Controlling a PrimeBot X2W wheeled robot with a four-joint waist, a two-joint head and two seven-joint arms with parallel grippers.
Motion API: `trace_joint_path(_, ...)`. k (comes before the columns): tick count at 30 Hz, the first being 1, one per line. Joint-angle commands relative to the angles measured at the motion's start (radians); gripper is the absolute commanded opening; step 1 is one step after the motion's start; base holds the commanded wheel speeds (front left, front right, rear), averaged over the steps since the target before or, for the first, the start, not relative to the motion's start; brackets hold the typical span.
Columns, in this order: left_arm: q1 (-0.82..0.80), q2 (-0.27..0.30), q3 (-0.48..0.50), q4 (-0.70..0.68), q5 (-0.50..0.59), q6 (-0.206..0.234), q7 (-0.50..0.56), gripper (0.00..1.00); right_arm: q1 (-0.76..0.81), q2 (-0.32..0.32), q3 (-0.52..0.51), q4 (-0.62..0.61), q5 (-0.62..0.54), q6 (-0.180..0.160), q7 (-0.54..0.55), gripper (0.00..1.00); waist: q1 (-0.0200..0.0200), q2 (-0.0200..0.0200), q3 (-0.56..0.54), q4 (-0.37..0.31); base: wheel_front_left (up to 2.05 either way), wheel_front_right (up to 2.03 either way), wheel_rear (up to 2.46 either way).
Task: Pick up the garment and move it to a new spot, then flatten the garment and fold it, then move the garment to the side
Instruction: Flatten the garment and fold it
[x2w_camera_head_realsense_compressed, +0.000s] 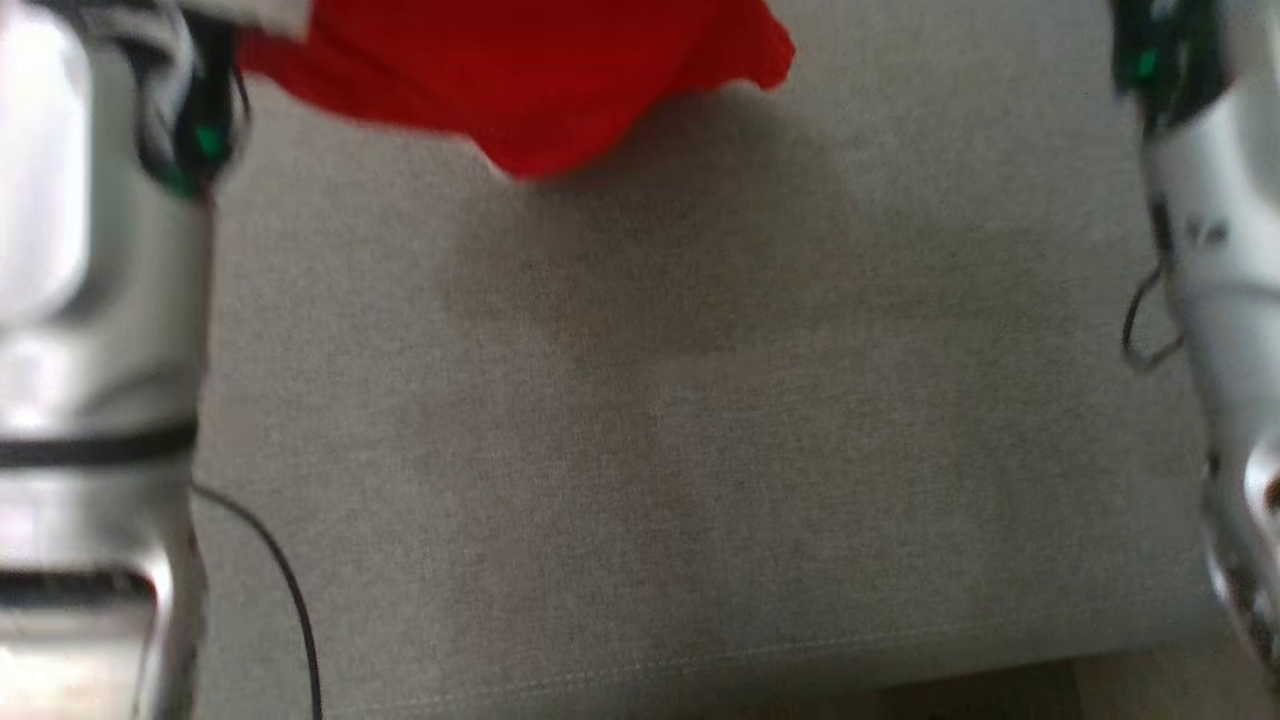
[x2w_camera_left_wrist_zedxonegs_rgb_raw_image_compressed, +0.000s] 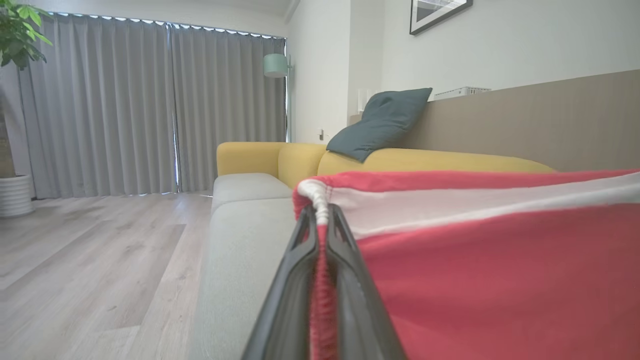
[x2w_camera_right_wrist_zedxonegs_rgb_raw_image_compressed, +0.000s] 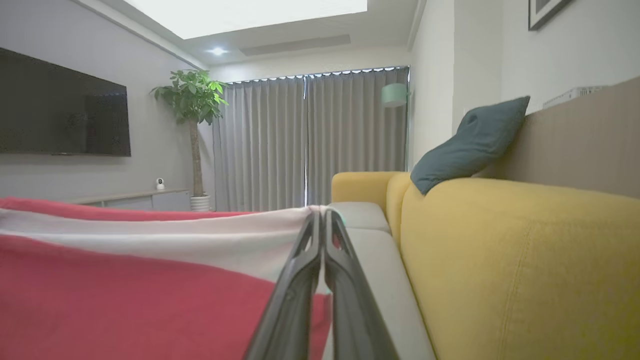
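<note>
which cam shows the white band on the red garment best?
Left wrist view: the white band runs sharp and well lit across the red fleecy garment, up to the corner clamped in the jaws of the left gripper. Right wrist view shows it dimmer, ending at the right gripper. Head view: blurred red cloth, white scrap at top left.

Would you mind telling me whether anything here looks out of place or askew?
Nothing looks damaged or spilled. The garment is stretched between the left hand and right hand, each shut on its edge. Only the teal cushion sits askew, tilted on top of the yellow sofa back.
</note>
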Motion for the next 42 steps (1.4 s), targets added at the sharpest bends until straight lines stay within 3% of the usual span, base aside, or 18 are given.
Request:
trace_joint_path(1,-0.112,0.032,0.026,0.004,0.013,-0.002,-0.023,0.0,-0.089,0.024,-0.006,0.006,-0.033,0.007,-0.019,0.0,0.0,0.0,0.068,-0.005,0.0,0.0,0.0)
trace_joint_path(5,-0.279,0.025,0.013,0.094,0.041,-0.004,-0.076,0.0,-0.235,0.034,-0.067,0.08,-0.096,0.007,-0.034,0.0,0.0,0.0,0.121,-0.008,0.0,0.0,0.0)
trace_joint_path(9,-0.376,0.006,0.023,0.148,0.044,-0.005,-0.104,0.0,-0.313,0.034,-0.159,0.042,-0.171,0.007,-0.036,0.0,0.0,0.0,0.14,-0.011,0.0,0.0,0.0)
trace_joint_path(16,-0.308,-0.034,0.063,0.156,0.0,-0.023,-0.108,0.0,-0.249,0.06,-0.205,-0.039,-0.186,0.007,-0.036,0.0,0.0,0.0,0.14,-0.024,0.0,0.0,0.0)
trace_joint_path(29,0.42,-0.11,0.178,0.155,-0.07,-0.038,-0.109,0.0,0.405,0.028,-0.022,-0.167,0.022,0.007,-0.036,0.0,0.0,0.0,0.014,-0.044,0.0,0.0,0.0)
trace_joint_path(34,0.611,-0.12,0.234,0.091,-0.088,-0.04,-0.109,0.0,0.623,0.01,0.005,-0.227,0.064,0.007,-0.036,0.0,0.0,0.0,-0.068,-0.036,0.0,0.0,0.0)
trace_joint_path(42,0.886,-0.121,0.212,0.019,-0.175,-0.029,-0.109,0.0,0.932,0.004,0.012,-0.265,0.101,0.007,-0.013,0.0,0.0,0.0,-0.248,-0.032,0.0,0.0,0.0)
